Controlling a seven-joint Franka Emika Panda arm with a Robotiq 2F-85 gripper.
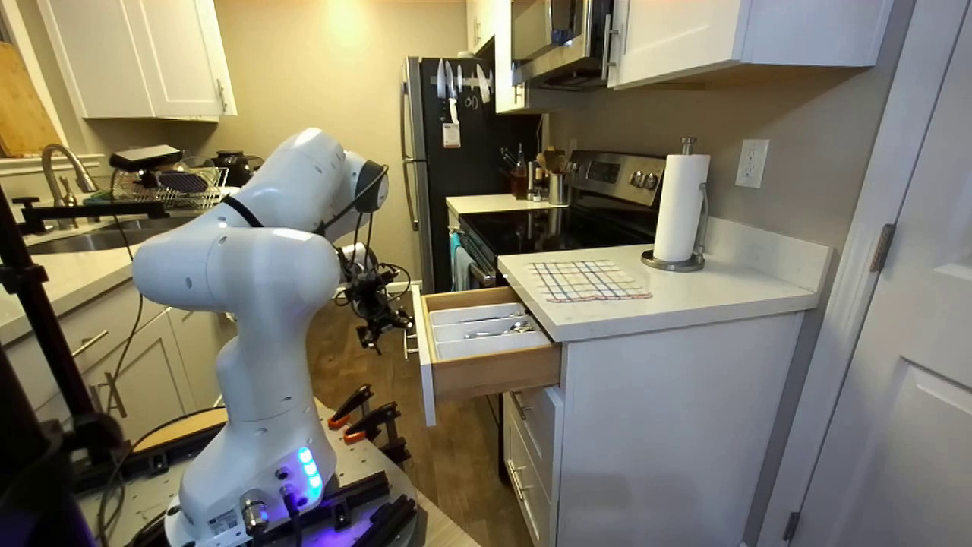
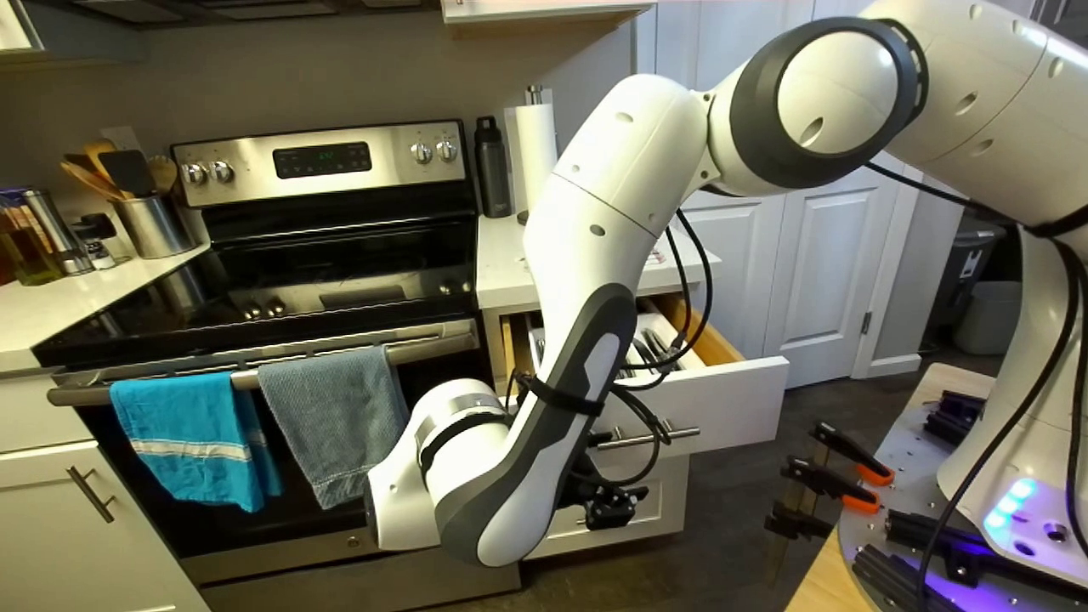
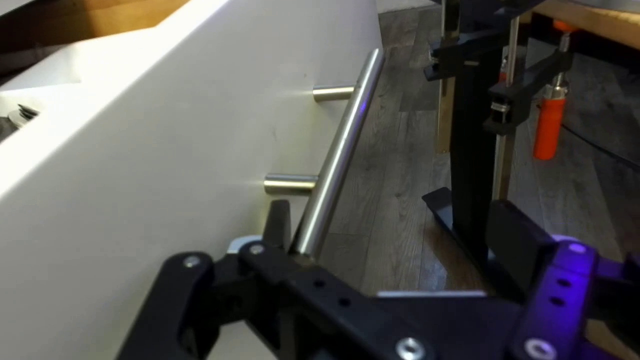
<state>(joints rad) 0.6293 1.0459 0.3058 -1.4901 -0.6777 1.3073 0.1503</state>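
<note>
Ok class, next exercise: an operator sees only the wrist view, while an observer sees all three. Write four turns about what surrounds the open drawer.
Operator: My jaws stand open near the drawer handle. What lies on the counter above the drawer?
Observer: A checked cloth lies flat there, in an exterior view.
Operator: And is the oven handle bare?
Observer: No, in an exterior view a blue towel hangs there beside a grey towel.
</note>
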